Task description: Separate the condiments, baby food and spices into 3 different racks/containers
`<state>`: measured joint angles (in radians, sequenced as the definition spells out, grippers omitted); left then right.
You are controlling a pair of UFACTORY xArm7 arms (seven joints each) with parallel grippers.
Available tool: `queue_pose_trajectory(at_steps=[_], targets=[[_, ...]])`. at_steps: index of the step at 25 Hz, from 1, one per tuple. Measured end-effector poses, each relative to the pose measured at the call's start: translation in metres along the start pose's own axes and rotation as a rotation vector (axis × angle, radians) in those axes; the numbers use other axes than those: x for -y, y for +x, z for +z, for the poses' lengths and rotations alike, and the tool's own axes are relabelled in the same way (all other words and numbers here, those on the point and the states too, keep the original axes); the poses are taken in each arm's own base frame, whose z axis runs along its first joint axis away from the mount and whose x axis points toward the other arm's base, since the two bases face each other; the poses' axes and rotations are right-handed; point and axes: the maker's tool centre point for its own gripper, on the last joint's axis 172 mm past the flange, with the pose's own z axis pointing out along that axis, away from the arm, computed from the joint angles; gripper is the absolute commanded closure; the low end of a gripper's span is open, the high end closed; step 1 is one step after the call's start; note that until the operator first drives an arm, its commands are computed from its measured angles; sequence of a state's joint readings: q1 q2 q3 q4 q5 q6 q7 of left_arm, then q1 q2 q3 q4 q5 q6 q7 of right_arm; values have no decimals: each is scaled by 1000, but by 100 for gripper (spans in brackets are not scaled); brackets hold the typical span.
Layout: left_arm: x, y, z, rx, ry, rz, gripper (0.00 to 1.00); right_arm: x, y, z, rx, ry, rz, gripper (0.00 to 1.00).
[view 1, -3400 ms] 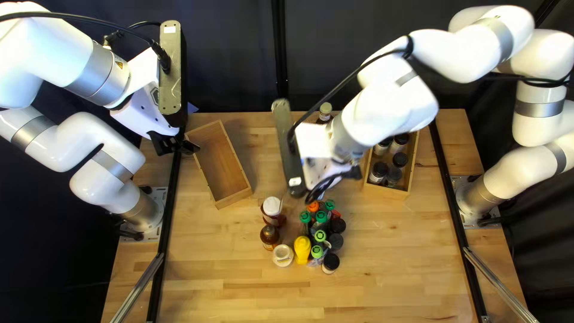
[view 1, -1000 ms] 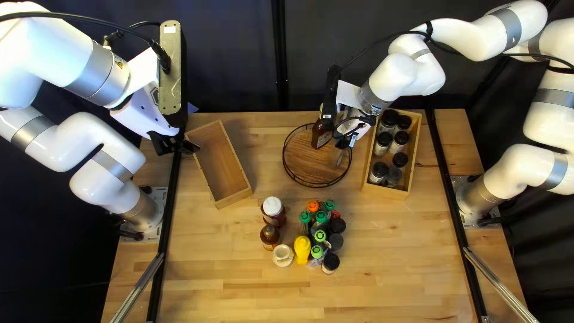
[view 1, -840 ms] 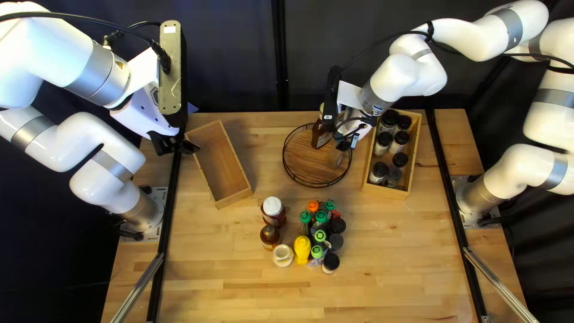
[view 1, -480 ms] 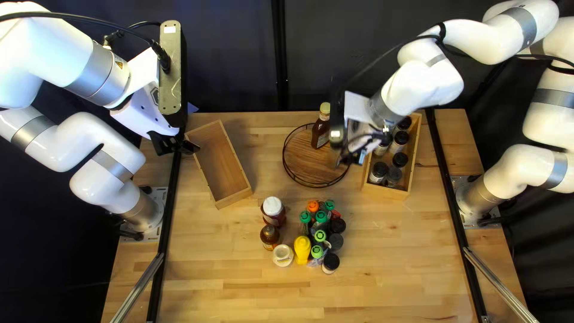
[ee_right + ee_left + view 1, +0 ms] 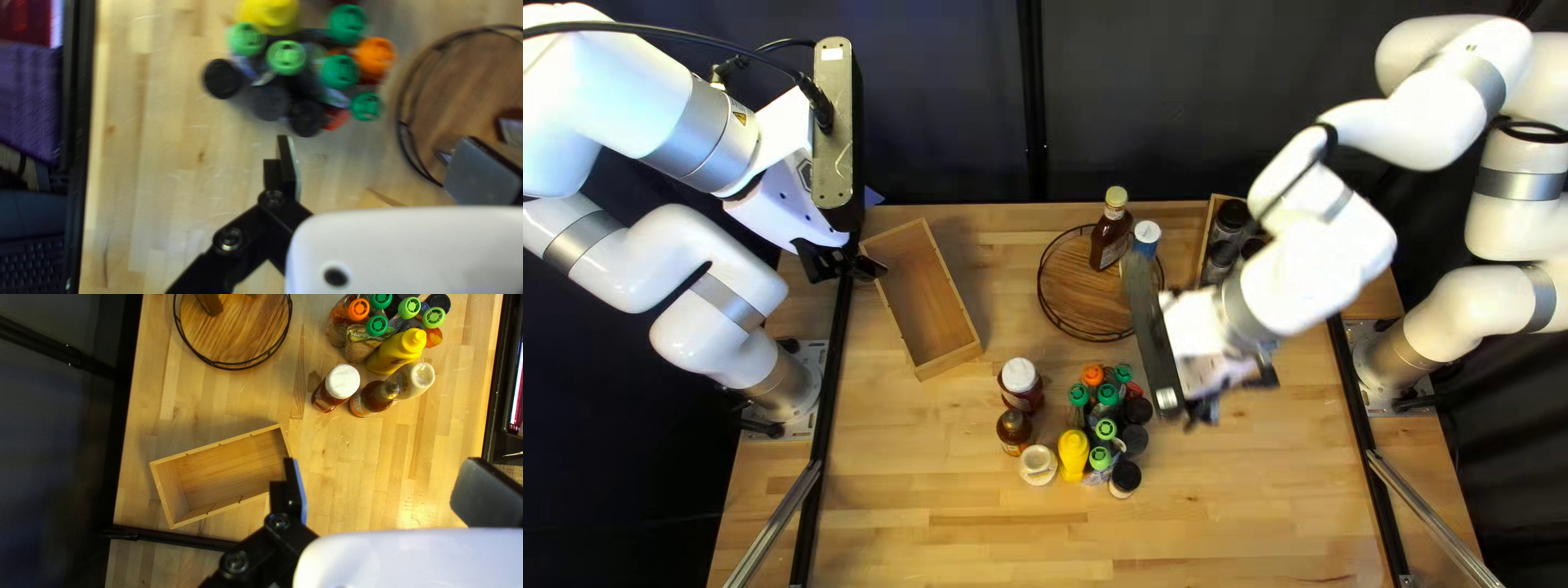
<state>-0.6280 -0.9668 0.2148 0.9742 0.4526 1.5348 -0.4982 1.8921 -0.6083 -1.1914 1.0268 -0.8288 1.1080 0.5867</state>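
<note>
In the top left view my left gripper (image 5: 841, 265) hangs by the far-left corner of a bare wooden box (image 5: 928, 299); the left wrist view shows the gripper (image 5: 381, 491) open and holding nothing. My right gripper (image 5: 1233, 394), right of the bottle cluster, is open and empty in its wrist view (image 5: 384, 171). Black lids (image 5: 305, 118), green caps and an orange cap (image 5: 375, 57) lie ahead of it. The cluster includes a yellow bottle (image 5: 1074, 453) and a white-lidded jar (image 5: 1019, 377). A round tray (image 5: 1078, 308) bears a brown bottle (image 5: 1111, 231) and a blue, white-capped container (image 5: 1147, 239).
A second wooden box with dark-lidded jars (image 5: 1232, 218) stands at the far right, largely hidden by my right arm. The round tray's black wire rim (image 5: 404, 133) lies beyond the cluster in the right wrist view. Metal rails (image 5: 777, 526) run along the table's sides.
My right arm has swung from the round tray toward the near side, to the right of the cluster. The blue container on the tray has come into sight. My left arm has stayed still.
</note>
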Motion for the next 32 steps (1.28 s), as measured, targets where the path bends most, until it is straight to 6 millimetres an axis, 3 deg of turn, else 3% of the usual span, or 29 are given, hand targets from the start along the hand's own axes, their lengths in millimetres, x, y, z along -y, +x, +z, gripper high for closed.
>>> queue_pose_trajectory(at_steps=[5, 9, 20, 32], targets=[[0, 0, 0, 0, 0, 0, 0, 47, -1, 26, 19, 50, -134, 0], [0, 0, 0, 0, 0, 0, 0, 63, -4, 54, 34, 81, -196, 0], [0, 0, 0, 0, 0, 0, 0, 43, 5, 118, 120, 152, -300, 0], [0, 0, 0, 0, 0, 0, 0, 26, 2, 142, 186, 126, -312, 0]])
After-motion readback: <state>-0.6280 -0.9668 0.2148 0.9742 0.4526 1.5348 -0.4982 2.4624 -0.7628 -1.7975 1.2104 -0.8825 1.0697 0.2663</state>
